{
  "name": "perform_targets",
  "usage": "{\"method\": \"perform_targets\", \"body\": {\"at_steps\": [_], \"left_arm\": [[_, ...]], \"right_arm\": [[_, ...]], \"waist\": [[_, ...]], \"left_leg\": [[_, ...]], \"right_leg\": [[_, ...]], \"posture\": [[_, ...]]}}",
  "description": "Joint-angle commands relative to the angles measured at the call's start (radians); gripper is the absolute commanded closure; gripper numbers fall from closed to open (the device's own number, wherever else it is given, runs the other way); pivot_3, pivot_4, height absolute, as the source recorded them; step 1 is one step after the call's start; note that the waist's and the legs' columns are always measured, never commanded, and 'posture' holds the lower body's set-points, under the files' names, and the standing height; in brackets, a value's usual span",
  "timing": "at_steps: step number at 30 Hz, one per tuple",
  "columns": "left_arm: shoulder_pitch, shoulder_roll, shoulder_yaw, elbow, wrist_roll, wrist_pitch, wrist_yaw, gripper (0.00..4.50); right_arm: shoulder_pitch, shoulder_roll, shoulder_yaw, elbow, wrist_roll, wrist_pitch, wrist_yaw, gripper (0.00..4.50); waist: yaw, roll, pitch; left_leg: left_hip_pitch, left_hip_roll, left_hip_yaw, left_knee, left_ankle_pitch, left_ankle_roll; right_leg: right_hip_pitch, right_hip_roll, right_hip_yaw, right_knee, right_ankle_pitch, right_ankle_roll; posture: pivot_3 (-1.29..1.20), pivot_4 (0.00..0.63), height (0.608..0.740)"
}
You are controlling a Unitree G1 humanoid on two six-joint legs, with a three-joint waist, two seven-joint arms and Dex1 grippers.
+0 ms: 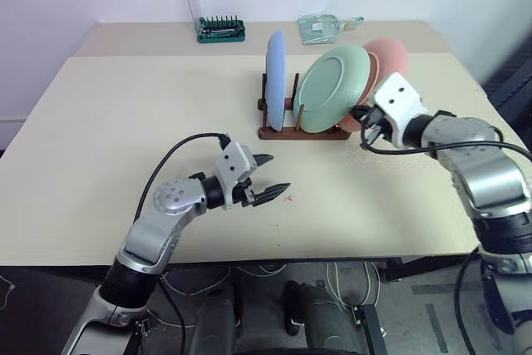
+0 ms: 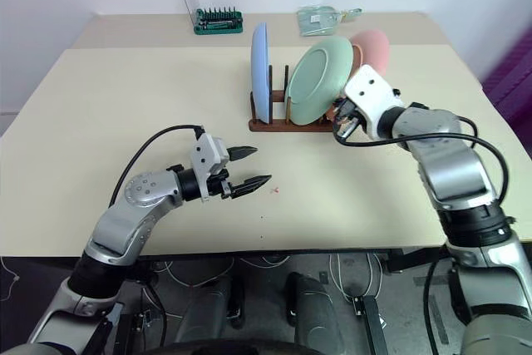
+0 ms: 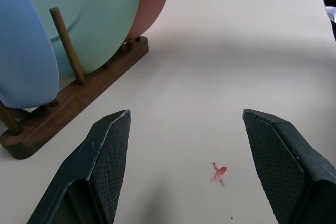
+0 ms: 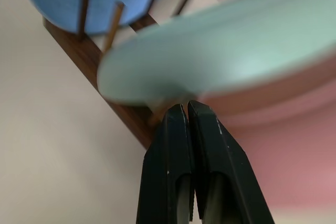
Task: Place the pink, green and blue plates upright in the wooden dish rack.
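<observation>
- Light blue plate [image 1: 275,79], plain matte
- Pale mint green plate [image 1: 332,89], plain
- Salmon pink plate [image 1: 389,57], at 2 o'clock of the green one
- Dark reddish-brown wooden dish rack [image 1: 303,132]
- Cream table [image 1: 125,130] with a small red mark [image 3: 219,173]
- Black fingers on left gripper [image 1: 270,177] and right gripper [image 4: 188,109]
- Green tool holder [image 1: 221,30], clear lid, at 11 o'clock of the rack
</observation>
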Motion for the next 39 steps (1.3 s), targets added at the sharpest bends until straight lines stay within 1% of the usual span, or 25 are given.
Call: {"method": "perform_targets", "body": {"at_steps": [1,8,13,15,17,19,23,25,27,29,31,35,39], "left_arm": [[0.003,0.002,0.012,-0.051,0.004,-0.003,0.016,0.98],[0.012,0.004,0.014,-0.062,0.000,0.006,0.030,0.98],[0.006,-0.004,0.028,-0.047,0.017,-0.018,0.061,0.98],[-0.009,-0.009,0.057,-0.021,0.033,-0.039,0.094,0.98],[-0.028,-0.008,0.100,0.016,0.033,-0.053,0.118,0.98],[-0.035,0.010,0.126,0.041,0.034,-0.075,0.112,0.98],[-0.043,0.037,0.170,0.082,0.025,-0.097,0.094,0.98],[-0.038,0.057,0.186,0.098,0.016,-0.110,0.068,0.98],[-0.032,0.078,0.197,0.105,-0.010,-0.104,0.026,0.98],[-0.011,0.116,0.199,0.096,-0.043,-0.085,-0.041,0.98],[-0.004,0.127,0.186,0.090,-0.047,-0.078,-0.064,0.98],[0.010,0.112,0.174,0.079,-0.040,-0.075,-0.055,0.98],[0.015,0.092,0.165,0.060,-0.034,-0.065,-0.035,0.98]], "right_arm": [[-0.057,0.030,-0.007,-0.013,-0.009,-0.052,0.020,4.42],[-0.074,0.052,-0.010,-0.020,-0.026,-0.058,0.040,4.42],[-0.034,0.003,-0.048,-0.004,-0.043,-0.100,0.056,4.42],[0.004,-0.027,-0.093,-0.017,-0.015,-0.126,0.090,4.42],[0.054,-0.055,-0.173,-0.045,0.043,-0.149,0.133,4.42],[0.089,-0.077,-0.262,-0.067,0.111,-0.106,0.158,4.42],[0.149,-0.151,-0.376,-0.046,0.133,-0.076,0.174,4.42],[0.194,-0.192,-0.364,-0.033,0.093,-0.101,0.183,4.42],[0.202,-0.213,-0.322,0.027,0.026,-0.146,0.156,4.42],[0.157,-0.185,-0.278,0.089,-0.022,-0.189,0.112,4.42],[0.118,-0.166,-0.248,0.143,-0.049,-0.239,0.099,4.42],[0.039,-0.108,-0.169,0.218,-0.090,-0.321,0.097,4.42],[0.006,-0.082,-0.153,0.226,-0.090,-0.351,0.115,4.42]], "waist": [[0.001,0.000,0.000],[0.003,0.000,0.000],[0.004,0.000,0.000],[0.005,0.000,0.000],[0.006,0.000,0.000],[0.005,0.000,0.000],[0.003,0.000,0.000],[0.003,0.000,0.000],[0.000,0.000,0.000],[-0.004,0.000,0.000],[-0.007,0.001,0.000],[-0.004,0.001,0.001],[0.003,0.001,0.001]], "left_leg": [[0.000,0.000,0.000,0.000,0.000,0.000],[0.000,0.000,0.000,0.001,0.000,0.000],[0.000,0.000,0.000,0.001,0.000,0.000],[0.000,0.000,0.000,0.001,0.000,0.000],[0.000,0.000,0.000,0.001,0.000,0.000],[0.000,0.000,0.000,0.001,0.000,0.000],[0.001,0.000,0.000,0.001,0.000,0.000],[0.002,0.000,0.000,0.001,0.000,0.000],[0.002,0.000,0.000,0.001,0.000,0.000],[0.003,0.000,0.001,0.001,0.000,0.000],[0.003,0.000,0.001,0.001,0.000,0.000],[0.003,0.000,0.001,0.001,0.000,0.000],[0.002,0.000,0.001,0.001,0.000,0.000]], "right_leg": [[0.000,0.000,0.000,0.000,0.000,0.000],[0.001,-0.001,0.000,0.000,0.000,0.000],[0.001,-0.001,0.000,0.000,0.000,0.000],[0.001,-0.001,0.000,0.000,0.000,0.000],[0.001,-0.001,0.000,0.000,0.000,0.000],[0.001,-0.001,0.000,0.000,0.000,0.000],[0.002,-0.001,0.000,0.001,0.000,0.000],[0.002,0.000,0.000,0.001,0.000,0.000],[0.003,0.000,0.000,0.001,0.000,0.000],[0.002,0.000,0.000,0.001,0.000,0.000],[0.002,0.000,0.000,0.001,0.000,0.000],[0.002,0.000,0.000,0.001,0.000,0.000],[0.002,0.000,0.000,0.001,0.000,0.000]], "posture": [[0.00,0.150,0.730],[0.00,0.150,0.730],[0.00,0.150,0.730],[0.00,0.150,0.730],[0.00,0.150,0.730],[0.00,0.150,0.730],[0.00,0.150,0.730],[0.00,0.150,0.730],[0.00,0.150,0.730],[0.00,0.150,0.730],[0.00,0.150,0.730],[0.00,0.150,0.730],[0.00,0.150,0.730]]}}
